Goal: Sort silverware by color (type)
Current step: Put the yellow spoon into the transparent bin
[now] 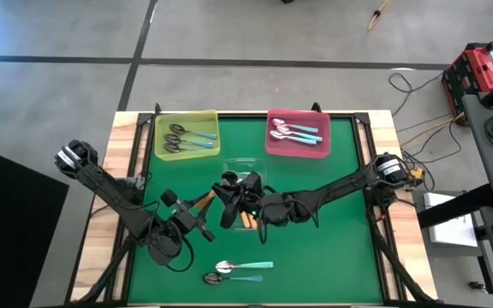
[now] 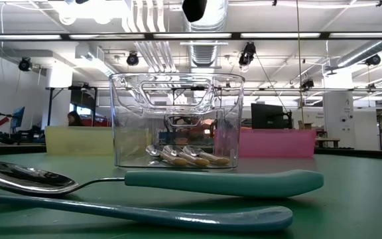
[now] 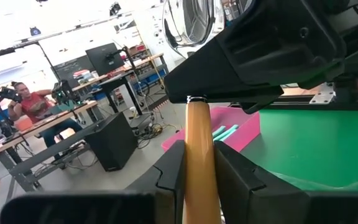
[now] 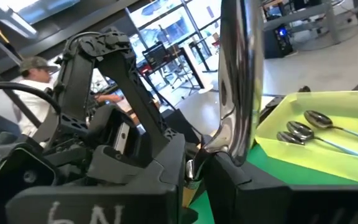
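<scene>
Right gripper (image 1: 234, 190) clamped on the neck of the orange-handled spoon (image 1: 204, 202), left gripper (image 1: 193, 216) pinching its handle, long axis between them over table centre.

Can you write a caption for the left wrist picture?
Left gripper clamps an orange-handled spoon while the right gripper takes its neck.

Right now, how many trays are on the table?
3: yellow tray at the back left, pink tray at the back right, clear tray mid-table, largely covered by the arms.
</scene>
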